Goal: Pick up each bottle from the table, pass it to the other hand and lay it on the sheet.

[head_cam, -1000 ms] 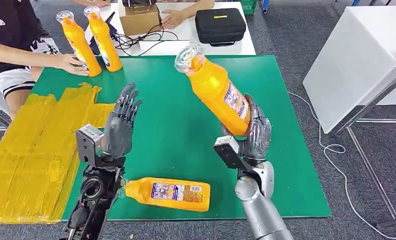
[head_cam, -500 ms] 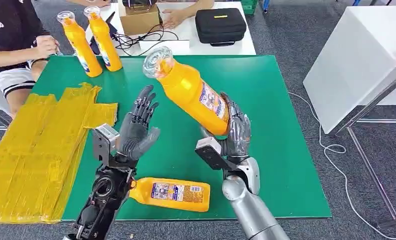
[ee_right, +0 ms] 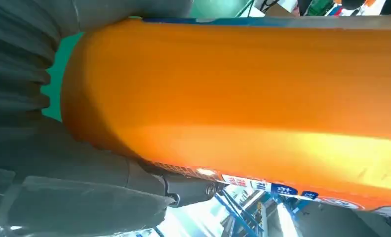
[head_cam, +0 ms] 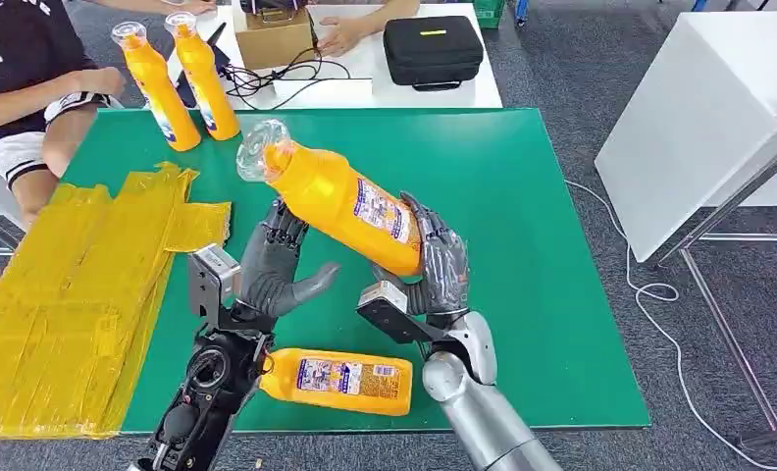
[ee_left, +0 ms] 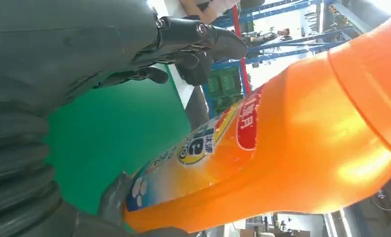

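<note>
My right hand (head_cam: 441,267) grips the base of an orange bottle (head_cam: 340,200) with a clear cap, held tilted above the green table, cap toward the far left. The same bottle (ee_right: 243,94) fills the right wrist view and looms close in the left wrist view as bottle (ee_left: 282,148). My left hand (head_cam: 272,270) is open just below and left of the bottle, fingers spread; whether it touches is unclear. A second orange bottle (head_cam: 337,381) lies on its side near the front edge. Two more bottles (head_cam: 183,83) stand at the far left. The yellow sheet (head_cam: 66,285) covers the left side.
A person's arm (head_cam: 41,93) rests at the table's (head_cam: 522,255) far left corner. Behind the green table, a white table holds a cardboard box (head_cam: 275,34), cables and a black case (head_cam: 432,49). Another white table (head_cam: 699,118) stands to the right.
My right hand has carried the tilted bottle leftward and lower. My left hand has moved right, now directly under the bottle. The person's hand drew back from the standing bottles.
</note>
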Robot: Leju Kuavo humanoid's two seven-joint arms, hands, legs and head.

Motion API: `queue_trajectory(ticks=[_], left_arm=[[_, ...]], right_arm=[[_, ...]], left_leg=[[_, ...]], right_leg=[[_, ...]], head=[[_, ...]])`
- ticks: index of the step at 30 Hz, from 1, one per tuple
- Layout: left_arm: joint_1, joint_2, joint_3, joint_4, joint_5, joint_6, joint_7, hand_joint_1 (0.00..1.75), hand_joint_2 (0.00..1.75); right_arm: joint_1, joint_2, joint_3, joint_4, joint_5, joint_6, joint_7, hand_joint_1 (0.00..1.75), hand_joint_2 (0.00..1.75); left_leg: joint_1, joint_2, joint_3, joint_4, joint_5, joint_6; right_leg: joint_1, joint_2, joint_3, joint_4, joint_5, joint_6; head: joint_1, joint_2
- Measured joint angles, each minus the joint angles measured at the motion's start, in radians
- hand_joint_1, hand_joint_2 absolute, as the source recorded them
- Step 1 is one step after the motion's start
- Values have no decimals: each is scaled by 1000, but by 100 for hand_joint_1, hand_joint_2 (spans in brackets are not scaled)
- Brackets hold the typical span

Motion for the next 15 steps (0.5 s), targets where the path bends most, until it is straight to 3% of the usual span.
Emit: queue_trajectory(ticks=[15], left_arm=[[-1,0,-1,3,0,0,0,0,175]], right_arm=[[-1,0,3,8,0,0,0,175,175]], left_leg=[[0,0,0,0,0,0]], right_leg=[[0,0,0,0,0,0]], head=[[0,0]])
